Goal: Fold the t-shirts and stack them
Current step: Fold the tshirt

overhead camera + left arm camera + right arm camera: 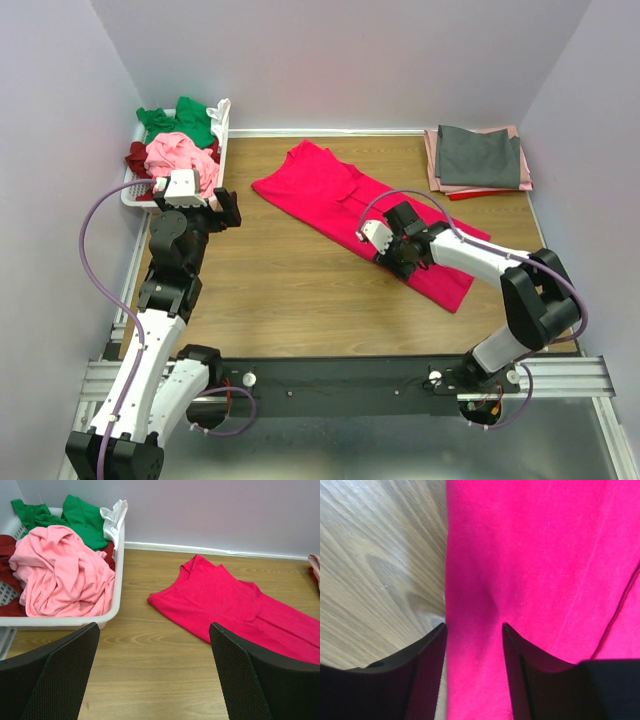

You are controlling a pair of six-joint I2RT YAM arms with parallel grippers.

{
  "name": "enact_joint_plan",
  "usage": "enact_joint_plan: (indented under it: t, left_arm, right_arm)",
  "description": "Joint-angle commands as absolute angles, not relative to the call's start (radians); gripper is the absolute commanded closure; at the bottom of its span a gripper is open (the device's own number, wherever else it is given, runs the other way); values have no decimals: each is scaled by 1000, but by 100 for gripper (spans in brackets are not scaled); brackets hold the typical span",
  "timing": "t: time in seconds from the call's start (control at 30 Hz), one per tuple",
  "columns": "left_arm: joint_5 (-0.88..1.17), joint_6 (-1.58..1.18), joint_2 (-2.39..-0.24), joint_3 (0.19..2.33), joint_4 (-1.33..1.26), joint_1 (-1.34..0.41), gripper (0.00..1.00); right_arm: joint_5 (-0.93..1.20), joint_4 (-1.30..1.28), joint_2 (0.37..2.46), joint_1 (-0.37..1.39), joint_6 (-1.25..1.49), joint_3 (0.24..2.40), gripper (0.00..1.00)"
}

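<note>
I work on a flat brown wood-grain tabletop (300, 300); my right wrist view shows its long grain lines plainly. Smooth pale lilac walls close it in on three sides: a back wall (340, 60), a left wall (50, 150) and a right wall (600, 120). A thin white strip (330, 131) runs where the back wall meets the wood. Silver aluminium rails (590, 375) edge the near side. The light is soft and even.

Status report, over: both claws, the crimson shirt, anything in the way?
Left claw open, empty, over table. Right claw open, astride crimson shirt edge. Shirt lies flat. Basket stands apart, not blocking.
</note>
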State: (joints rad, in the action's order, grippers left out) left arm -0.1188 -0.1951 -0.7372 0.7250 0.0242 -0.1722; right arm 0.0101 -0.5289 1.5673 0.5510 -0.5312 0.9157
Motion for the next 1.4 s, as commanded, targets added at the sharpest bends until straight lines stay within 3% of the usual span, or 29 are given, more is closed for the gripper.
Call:
enact_joint_plan:
  t: [0.0,0.47,0.83,1.27,1.37]
  left_arm:
    - [-126,-192,-736,724,9,-172,2]
    - [-124,-193,-733,724,8,-172,2]
    - [-121,-193,-735,726,6,-172,2]
    - [-135,-189,-749,726,9,-170,2]
    - [-133,-190,-753,726,9,-172,2]
  right_arm:
    - [-34,-514,1582,566,-515,920,48]
    - [-12,-517,1614,594,-505,900,62]
    - [110,-548,1643,612,-471,922,90]
    - [213,-679,1874,921,-430,1169,93]
    - [204,-716,1907,968,-433,1238,85]
